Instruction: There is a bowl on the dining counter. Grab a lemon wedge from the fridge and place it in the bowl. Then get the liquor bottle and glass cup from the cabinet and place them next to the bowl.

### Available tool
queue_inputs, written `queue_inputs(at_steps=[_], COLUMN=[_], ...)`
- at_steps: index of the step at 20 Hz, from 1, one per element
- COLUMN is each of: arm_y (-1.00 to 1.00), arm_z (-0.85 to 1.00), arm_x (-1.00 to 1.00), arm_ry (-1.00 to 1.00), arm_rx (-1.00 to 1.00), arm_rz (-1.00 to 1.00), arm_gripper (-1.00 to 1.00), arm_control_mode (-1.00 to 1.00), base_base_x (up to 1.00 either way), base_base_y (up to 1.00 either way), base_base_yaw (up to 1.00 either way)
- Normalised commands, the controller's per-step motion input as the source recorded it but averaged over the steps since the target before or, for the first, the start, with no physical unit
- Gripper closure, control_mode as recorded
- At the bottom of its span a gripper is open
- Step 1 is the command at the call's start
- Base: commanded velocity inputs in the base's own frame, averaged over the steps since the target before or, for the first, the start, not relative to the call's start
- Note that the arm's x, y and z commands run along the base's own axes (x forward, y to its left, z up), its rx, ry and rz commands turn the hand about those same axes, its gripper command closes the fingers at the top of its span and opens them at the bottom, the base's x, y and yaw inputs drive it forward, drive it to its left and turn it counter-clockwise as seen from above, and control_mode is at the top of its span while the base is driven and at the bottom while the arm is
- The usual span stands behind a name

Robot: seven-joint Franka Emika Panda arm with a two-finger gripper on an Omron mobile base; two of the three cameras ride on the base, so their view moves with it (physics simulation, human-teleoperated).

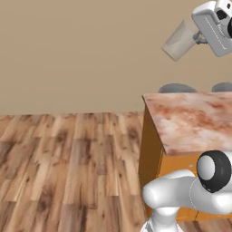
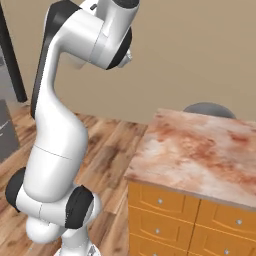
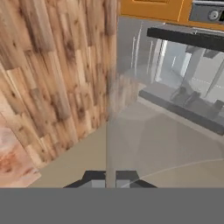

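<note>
A clear glass cup (image 1: 181, 41) hangs tilted high in the air, above the far end of the marble dining counter (image 1: 190, 118). My gripper (image 1: 198, 37) is shut on its rim, with the white hand to the right of it. In the hand view the cup's see-through wall (image 3: 166, 131) stretches away from my dark gripper (image 3: 111, 177), one finger on each side of the rim. The counter top (image 2: 200, 150) is bare where it shows. The bowl, lemon wedge and liquor bottle are out of view.
Grey stool tops (image 1: 177, 88) (image 2: 209, 110) stand behind the counter, which has orange drawers (image 2: 160, 202) below. Wooden floor (image 1: 68, 172) spreads to the left. Through the glass I see a steel appliance with a dark handle (image 3: 188, 38) under orange cabinet fronts (image 3: 153, 8).
</note>
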Motion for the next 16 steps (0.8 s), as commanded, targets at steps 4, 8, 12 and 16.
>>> queue_inputs(at_steps=[4,8,12,16], arm_y=[0.00,0.00,0.00,0.00], arm_z=[0.00,0.00,0.00,0.00], arm_x=[0.00,0.00,0.00,0.00], arm_ry=[0.00,0.00,0.00,0.00], arm_rx=[0.00,0.00,0.00,0.00], arm_rz=[0.00,0.00,0.00,0.00], arm_gripper=[1.00,1.00,1.00,1.00], arm_control_mode=[1.00,1.00,1.00,1.00], base_base_x=[0.40,0.43,0.56,0.79], base_base_y=[0.61,0.61,0.60,0.59], base_base_yaw=[-0.47,-0.48,-0.46,-0.42])
